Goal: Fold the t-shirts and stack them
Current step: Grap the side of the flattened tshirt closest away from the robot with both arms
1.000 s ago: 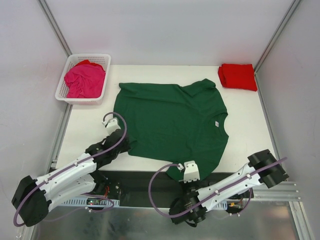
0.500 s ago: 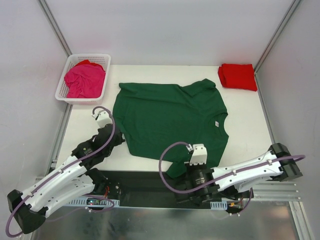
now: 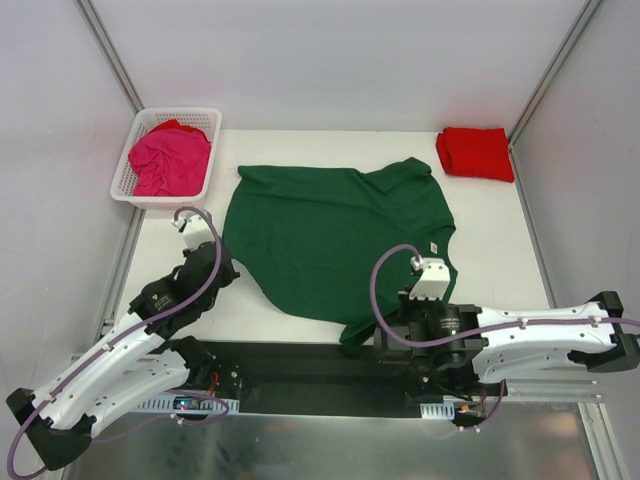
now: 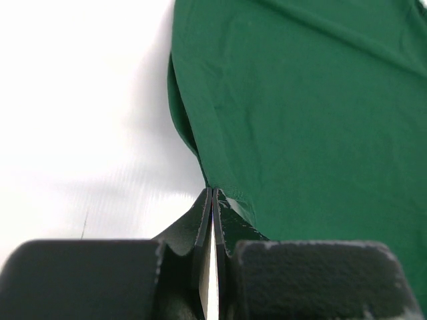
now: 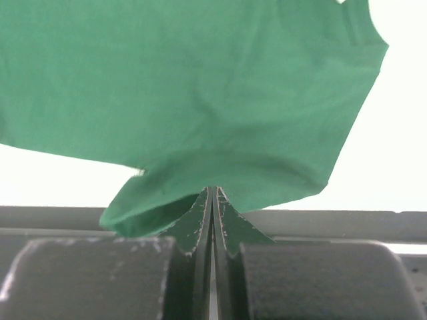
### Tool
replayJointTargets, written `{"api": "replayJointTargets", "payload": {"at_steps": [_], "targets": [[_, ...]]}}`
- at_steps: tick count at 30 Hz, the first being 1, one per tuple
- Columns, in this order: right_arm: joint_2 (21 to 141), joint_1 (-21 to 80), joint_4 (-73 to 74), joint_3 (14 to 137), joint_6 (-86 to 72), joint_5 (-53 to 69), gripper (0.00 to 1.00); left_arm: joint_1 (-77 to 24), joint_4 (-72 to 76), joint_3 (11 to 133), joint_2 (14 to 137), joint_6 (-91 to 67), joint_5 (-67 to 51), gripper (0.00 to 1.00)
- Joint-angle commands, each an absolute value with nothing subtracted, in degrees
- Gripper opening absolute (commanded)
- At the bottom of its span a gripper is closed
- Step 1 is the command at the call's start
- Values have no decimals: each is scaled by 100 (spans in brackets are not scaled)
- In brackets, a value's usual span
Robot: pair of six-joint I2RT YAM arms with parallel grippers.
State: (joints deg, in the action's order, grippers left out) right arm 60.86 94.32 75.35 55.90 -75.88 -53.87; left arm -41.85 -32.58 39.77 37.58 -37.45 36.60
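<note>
The dark green t-shirt point(image 3: 340, 230) lies spread across the middle of the white table. My left gripper point(image 3: 230, 272) is shut on its left edge, and in the left wrist view the cloth point(image 4: 300, 100) runs straight off the closed tips of the left gripper point(image 4: 212, 193). My right gripper point(image 3: 383, 330) is shut on the near sleeve at the table's front edge. In the right wrist view the green fabric point(image 5: 200, 80) bunches and lifts from the right gripper point(image 5: 213, 190). The red t-shirt point(image 3: 476, 152) sits folded at the far right corner. The pink t-shirt point(image 3: 170, 162) lies crumpled in the basket.
The white lattice basket point(image 3: 186, 113) stands at the far left corner. A black strip and a metal rail point(image 3: 300, 365) run along the table's near edge, under the right arm. Grey walls close in on both sides.
The left gripper has moved left and away from the arm bases with the shirt's edge. The right gripper has swung right and inward with the sleeve. The near hem still lies close to the front edge.
</note>
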Motion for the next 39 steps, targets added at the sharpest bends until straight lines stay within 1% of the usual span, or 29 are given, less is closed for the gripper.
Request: {"api": "replayJointTargets", "payload": {"at_steps": [1,8,19,22,26,27,28,29,30,31,33,35,36,37,39], "targets": [[5661,8966,9281,5669,-6744,-5906,1,-4026,-3331,4490,3753,-3191,3920,0],[5090,8034,9010,5888,-5514,-6222,1,-3841,-3322,4737,3858,-2822,3999,0],[4914,6813,8298,6284,-3677,-6460,1,-3551,-3375,4605,3560,-2663,3858,0],[4764,6426,7806,6240,-3018,-6259,1,-3463,-3410,4597,3489,-2619,3832,0],[4693,6153,7112,5951,-2602,-5461,1,-3428,-3419,4535,3480,-2654,3744,0],[4702,6144,7049,5811,-2645,-5328,4,-3428,-3419,4500,3489,-2698,3692,0],[4711,6135,6979,5696,-2680,-5178,9,-3428,-3410,4474,3507,-2733,3674,0],[4720,6143,6796,5591,-2802,-4872,24,-3419,-3410,4456,3524,-2759,3656,0],[4702,6135,6681,5485,-2856,-4713,31,-3428,-3410,4413,3533,-2803,3621,0],[4685,6135,6523,5223,-2891,-4546,41,-3428,-3410,4395,3551,-2830,3612,0],[4580,6143,6145,4985,-3137,-4220,47,-3428,-3419,4360,3551,-2874,3586,0],[4474,6135,5749,4686,-3278,-4053,58,-3428,-3410,4342,3568,-2883,3577,0],[4404,6135,5652,4606,-3400,-4034,61,-3428,-3419,4324,3568,-2883,3586,0],[4403,6143,5564,4492,-3445,-4034,68,-3428,-3410,4307,3560,-2892,3577,0],[4490,6126,5467,4439,-3655,-4060,71,-3428,-3410,4280,3560,-2909,3560,0]]}}
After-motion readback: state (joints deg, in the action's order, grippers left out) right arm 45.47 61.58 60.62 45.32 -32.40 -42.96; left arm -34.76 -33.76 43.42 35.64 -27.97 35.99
